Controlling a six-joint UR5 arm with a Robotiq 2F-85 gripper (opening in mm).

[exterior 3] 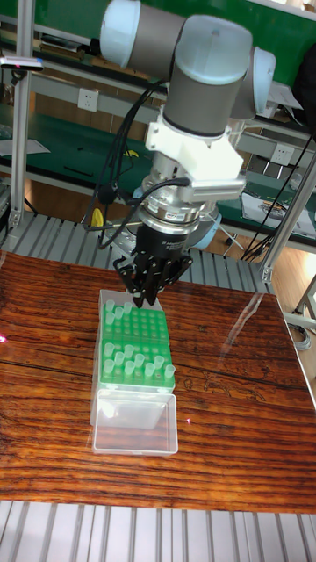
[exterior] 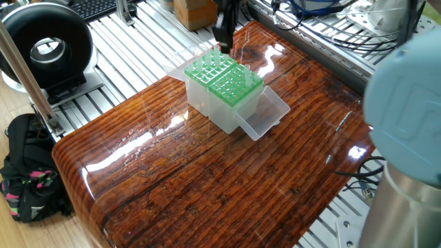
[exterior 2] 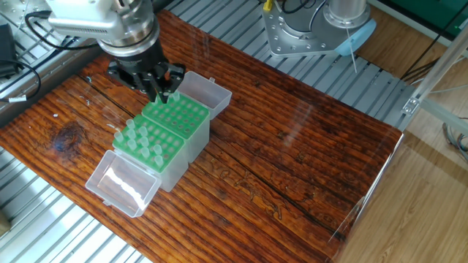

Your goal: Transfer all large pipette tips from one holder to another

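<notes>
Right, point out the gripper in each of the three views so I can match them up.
One fixed view: gripper at top centre, over the far end of the green racks.
The other fixed view: gripper upper left, at the racks' far end.
Tall fixed view: gripper centre, above the racks.
Shared landmark: the green racks.

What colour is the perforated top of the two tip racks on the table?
Bright green, above translucent whitish box walls. The tip racks show it best in the other fixed view.

Grey arm with pale-blue joint caps, black cables, white bracket, seemingly black-fingered end effector.
</notes>
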